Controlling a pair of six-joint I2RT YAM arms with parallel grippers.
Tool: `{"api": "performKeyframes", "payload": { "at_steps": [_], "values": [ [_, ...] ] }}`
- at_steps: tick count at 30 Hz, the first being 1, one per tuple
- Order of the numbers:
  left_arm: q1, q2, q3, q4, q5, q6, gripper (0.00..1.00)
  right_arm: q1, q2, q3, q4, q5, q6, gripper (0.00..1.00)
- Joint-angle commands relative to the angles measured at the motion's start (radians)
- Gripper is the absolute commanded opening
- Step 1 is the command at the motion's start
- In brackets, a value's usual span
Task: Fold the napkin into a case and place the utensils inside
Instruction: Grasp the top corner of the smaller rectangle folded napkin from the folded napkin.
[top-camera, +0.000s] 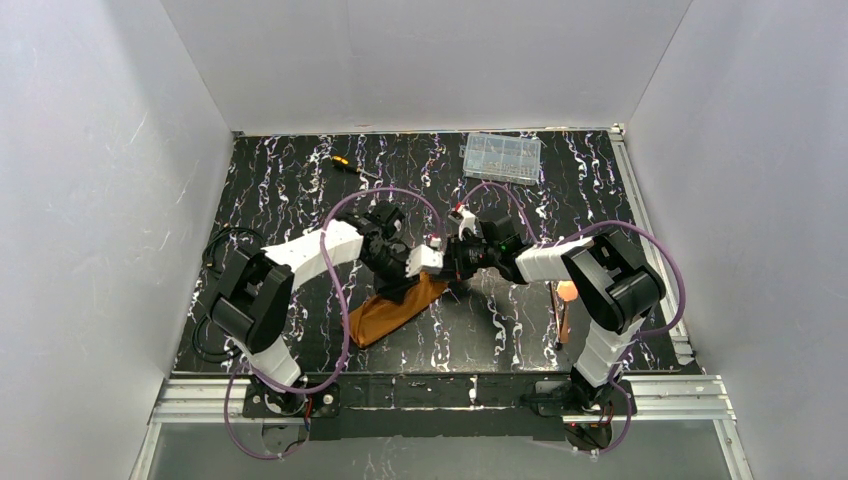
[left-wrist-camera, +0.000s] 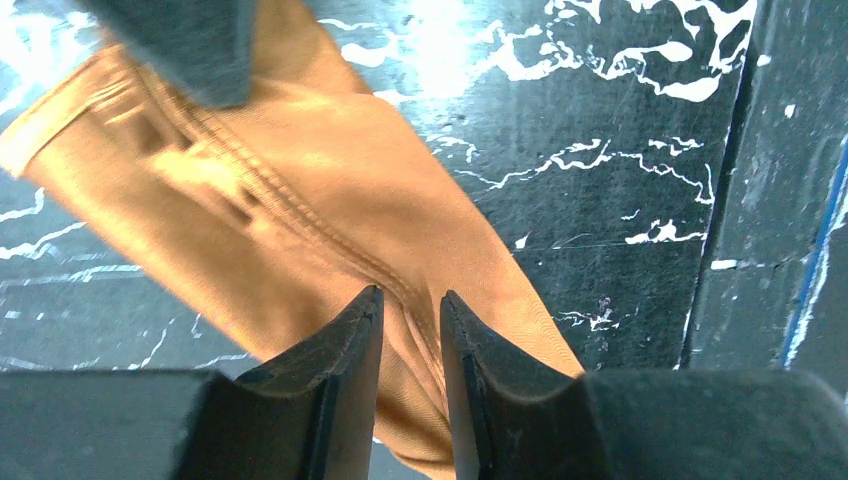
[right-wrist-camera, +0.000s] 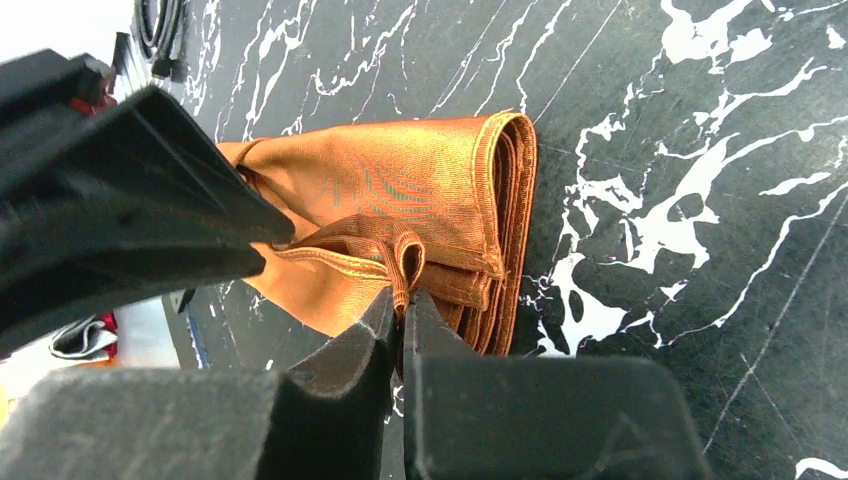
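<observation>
The rust-orange napkin (top-camera: 385, 312) lies folded into a narrow layered strip on the black marbled table, between the two arms. In the right wrist view its stacked folded edges (right-wrist-camera: 505, 200) face right. My right gripper (right-wrist-camera: 403, 295) is shut on a small raised loop of the napkin's stitched hem; it also shows in the top view (top-camera: 447, 272). My left gripper (left-wrist-camera: 410, 297) sits on the napkin (left-wrist-camera: 300, 200) with a puckered ridge of cloth between its narrow-set fingers; it also shows in the top view (top-camera: 405, 285). Copper utensils (top-camera: 566, 300) lie by the right arm, partly hidden.
A clear plastic compartment box (top-camera: 502, 156) stands at the back right. A yellow-and-black screwdriver (top-camera: 345, 165) lies at the back left. Black cables (top-camera: 215, 250) lie at the table's left edge. White walls enclose the table on three sides.
</observation>
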Motion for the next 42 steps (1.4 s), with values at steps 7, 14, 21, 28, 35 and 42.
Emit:
{"api": "performKeyframes", "payload": {
  "at_steps": [7,14,21,28,35,42],
  "values": [
    [0.165,0.086,0.197,-0.096,0.166,-0.212,0.26,0.012,0.006,0.029,0.037,-0.058,-0.003,0.08],
    [0.172,0.15,0.225,-0.015,0.065,-0.355,0.26,0.012,0.005,0.013,0.071,-0.055,0.02,0.08],
    [0.171,0.232,0.251,0.005,0.021,-0.393,0.25,0.014,0.008,0.007,0.086,-0.056,0.031,0.08],
    [0.17,0.275,0.265,-0.006,0.038,-0.387,0.25,0.02,0.03,0.008,0.111,-0.061,0.047,0.08],
    [0.164,0.276,0.253,-0.027,0.061,-0.347,0.19,0.027,0.058,0.041,0.127,-0.061,0.063,0.08],
    [0.158,0.28,0.257,-0.055,0.078,-0.318,0.19,0.037,0.076,0.086,0.129,-0.073,0.071,0.08]
  ]
}}
